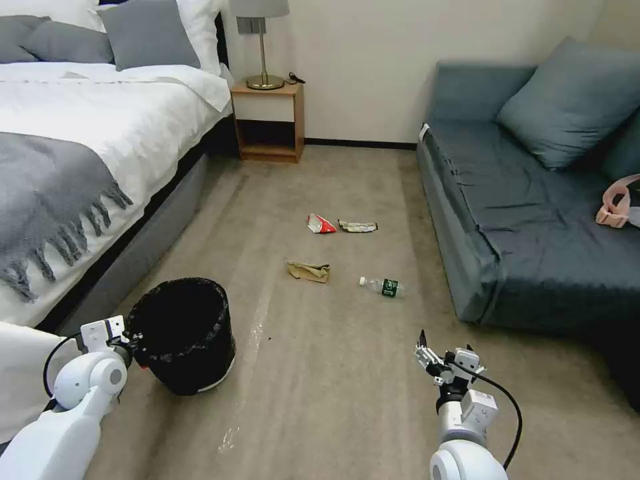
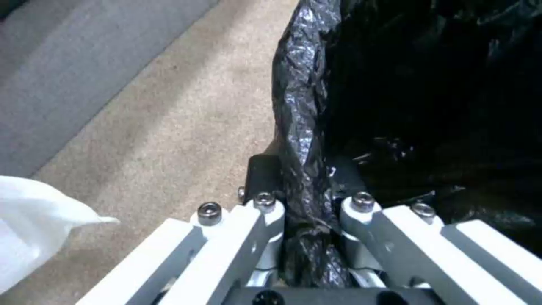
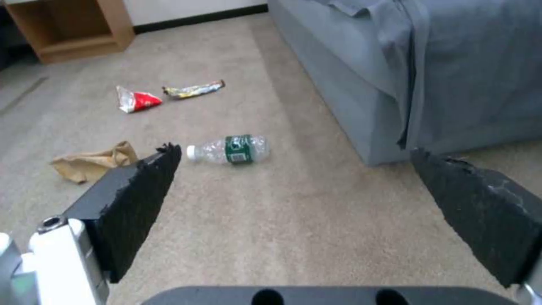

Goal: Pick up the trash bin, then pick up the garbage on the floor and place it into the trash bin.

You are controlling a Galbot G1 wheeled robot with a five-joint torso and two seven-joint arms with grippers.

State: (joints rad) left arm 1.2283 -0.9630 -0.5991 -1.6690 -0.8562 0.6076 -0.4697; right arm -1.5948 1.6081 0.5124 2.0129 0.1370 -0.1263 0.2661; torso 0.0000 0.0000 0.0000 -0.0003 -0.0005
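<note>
The trash bin (image 1: pixel 183 333), wrapped in a crinkly black bag, stands on the carpet at the near left by the bed. My left gripper (image 1: pixel 133 348) is shut on the trash bin's near rim; the left wrist view has its fingers pinching the bag-covered rim (image 2: pixel 302 178) of the bin (image 2: pixel 423 106). The garbage lies farther out: a brown paper bag (image 1: pixel 309 271) (image 3: pixel 93 161), a red-and-white packet (image 1: pixel 321 225) (image 3: pixel 135 99), a foil wrapper (image 1: pixel 357 227) (image 3: pixel 193 89) and a clear bottle (image 1: pixel 381 287) (image 3: pixel 231 149). My right gripper (image 1: pixel 445 357) (image 3: pixel 294 152) hangs open above the carpet, short of the bottle.
A bed (image 1: pixel 80 153) runs along the left, with a wooden nightstand (image 1: pixel 268 120) and lamp behind it. A blue-grey sofa (image 1: pixel 533 213) lines the right side, its corner close to the bottle. Open carpet lies between bin and litter.
</note>
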